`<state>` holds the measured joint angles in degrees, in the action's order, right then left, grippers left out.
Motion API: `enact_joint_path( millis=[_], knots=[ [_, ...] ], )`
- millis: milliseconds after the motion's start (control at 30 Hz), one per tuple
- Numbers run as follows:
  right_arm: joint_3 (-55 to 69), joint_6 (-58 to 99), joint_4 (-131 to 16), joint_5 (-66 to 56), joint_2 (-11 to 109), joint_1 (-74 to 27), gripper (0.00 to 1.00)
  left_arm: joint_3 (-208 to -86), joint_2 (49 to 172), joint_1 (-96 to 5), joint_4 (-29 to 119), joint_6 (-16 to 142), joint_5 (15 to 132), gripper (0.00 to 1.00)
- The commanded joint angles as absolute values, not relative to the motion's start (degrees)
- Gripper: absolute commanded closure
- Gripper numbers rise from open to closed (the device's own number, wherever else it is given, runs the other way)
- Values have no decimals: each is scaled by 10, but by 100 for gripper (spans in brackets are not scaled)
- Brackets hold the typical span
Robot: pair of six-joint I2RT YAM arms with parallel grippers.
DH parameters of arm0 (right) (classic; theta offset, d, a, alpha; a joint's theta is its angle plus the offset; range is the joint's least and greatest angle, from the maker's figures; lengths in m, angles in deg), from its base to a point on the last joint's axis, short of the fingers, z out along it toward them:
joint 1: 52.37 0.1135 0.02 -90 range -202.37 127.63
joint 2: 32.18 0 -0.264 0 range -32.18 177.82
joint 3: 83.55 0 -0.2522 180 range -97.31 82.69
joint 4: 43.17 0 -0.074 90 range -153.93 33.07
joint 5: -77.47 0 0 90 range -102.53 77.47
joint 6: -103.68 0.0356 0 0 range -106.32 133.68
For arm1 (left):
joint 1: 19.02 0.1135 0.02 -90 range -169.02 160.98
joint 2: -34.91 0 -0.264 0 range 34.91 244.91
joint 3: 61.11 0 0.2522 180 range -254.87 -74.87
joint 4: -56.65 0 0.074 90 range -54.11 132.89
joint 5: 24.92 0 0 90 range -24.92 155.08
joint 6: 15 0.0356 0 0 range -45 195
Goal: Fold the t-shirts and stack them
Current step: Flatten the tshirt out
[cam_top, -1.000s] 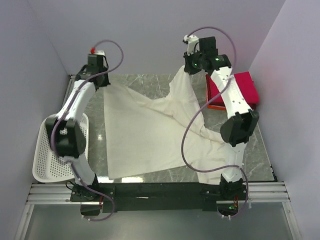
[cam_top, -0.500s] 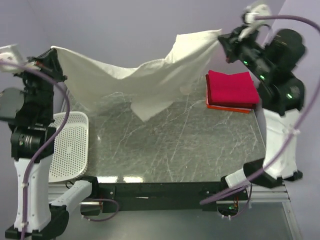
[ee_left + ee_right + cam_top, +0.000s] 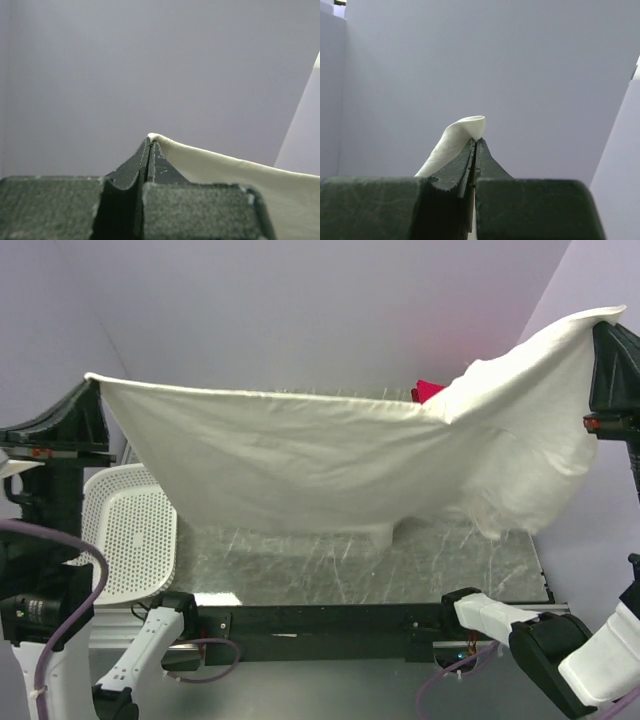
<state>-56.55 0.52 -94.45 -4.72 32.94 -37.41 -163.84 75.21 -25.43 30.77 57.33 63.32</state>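
Both tools are holding the cream-white t-shirt [image 3: 330,460] in the air above the table [image 3: 330,565], and it is hanging between them like a wide hammock. The left tool [image 3: 92,387] is clamping fully shut on one upper corner. The right tool [image 3: 600,332] is pinching shut on the opposite corner and carrying it higher. In each wrist view only a small tip of cloth is poking out above the closed jaws.

The shirt is looking light, thin and limp: its top edge is pulling nearly straight, while the body is sagging and bunching into soft folds toward the right. Cloth like this is likely going to drape and crease wherever it is lowered. Corners and hems are probably the best places to hold it, though such shallow pinches could slip.

A sliver of a crimson-pink t-shirt [image 3: 430,391] is peeking over the top edge. A rigid white perforated basket [image 3: 130,530] is sitting at the left of the glossy, dark, veined table.
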Motion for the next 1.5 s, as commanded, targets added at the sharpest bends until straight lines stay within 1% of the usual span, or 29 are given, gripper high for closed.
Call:
enact_joint_path(
  millis=[0, 67, 167, 233, 267, 333, 367, 400, 433, 467, 500, 533, 567, 600, 633, 667, 700, 733, 800, 833, 967, 1033, 1267, 1467],
  knots=[
    [-538, -8, -928, -76, 375, -380, 100, -1565, 734, -253, 329, 548, 661, 100],
    [-516, -9, -922, -69, 397, -379, 100, -1515, 719, -253, 338, 541, 665, 100],
    [-450, -11, -902, -59, 436, -380, 100, -1393, 707, -253, 360, 538, 654, 100],
    [-425, -8, -886, -45, 475, -384, 100, -1349, 708, -253, 374, 538, 653, 100],
    [-400, -6, -880, -33, 492, -385, 100, -1308, 715, -253, 380, 536, 633, 100],
    [-381, -5, -857, -23, 549, -385, 100, -1274, 730, -253, 388, 536, 609, 100],
    [-371, -5, -845, -9, 573, -386, 100, -1246, 753, -253, 394, 531, 567, 100],
    [-371, -4, -841, -2, 597, -387, 100, -1236, 768, -253, 396, 529, 551, 100],
    [-374, -4, -836, 4, 651, -387, 100, -1228, 787, -252, 405, 521, 530, 100],
    [-389, -6, -830, 23, 680, -387, 100, -1217, 829, -251, 412, 516, 512, 100],
    [-403, -6, -829, 26, 711, -387, 100, -1220, 857, -242, 413, 513, 510, 100],
    [-420, -7, -829, 28, 776, -386, 100, -1227, 886, -233, 410, 495, 514, 100],
    [-468, -8, -831, 31, 812, -386, 100, -1248, 952, -223, 409, 488, 531, 100],
    [-494, -9, -833, 30, 845, -386, 100, -1264, 989, -216, 405, 485, 530, 100],
    [-517, -13, -831, 27, 910, -386, 100, -1282, 1026, -215, 403, 492, 530, 100],
    [-562, -14, -830, 25, 940, -385, 100, -1320, 1096, -215, 401, 502, 524, 100],
    [-582, -15, -826, 14, 991, -385, 100, -1340, 1130, -213, 404, 515, 519, 100],
    [-597, -18, -822, 5, 1014, -384, 100, -1358, 1193, -210, 409, 523, 515, 100],
    [-621, -20, -804, -14, 1054, -382, 100, -1416, 1255, -195, 405, 532, 515, 100],
    [-614, -20, -795, -36, 1060, -381, 100, -1460, 1313, -192, 396, 534, 518, 100],
    [-585, -20, -754, -65, 1062, -383, 100, -1550, 1414, -169, 360, 557, 517, 100],
    [-576, -19, -746, -69, 1055, -386, 100, -1582, 1442, -163, 351, 564, 514, 100],
    [-546, -4, -732, -41, 1010, -387, 100, -1620, 1464, -144, 344, 570, 508, 100],
    [-489, 9, -722, -22, 936, -387, 100, -1592, 1425, -120, 378, 561, 508, 100]
  ],
)
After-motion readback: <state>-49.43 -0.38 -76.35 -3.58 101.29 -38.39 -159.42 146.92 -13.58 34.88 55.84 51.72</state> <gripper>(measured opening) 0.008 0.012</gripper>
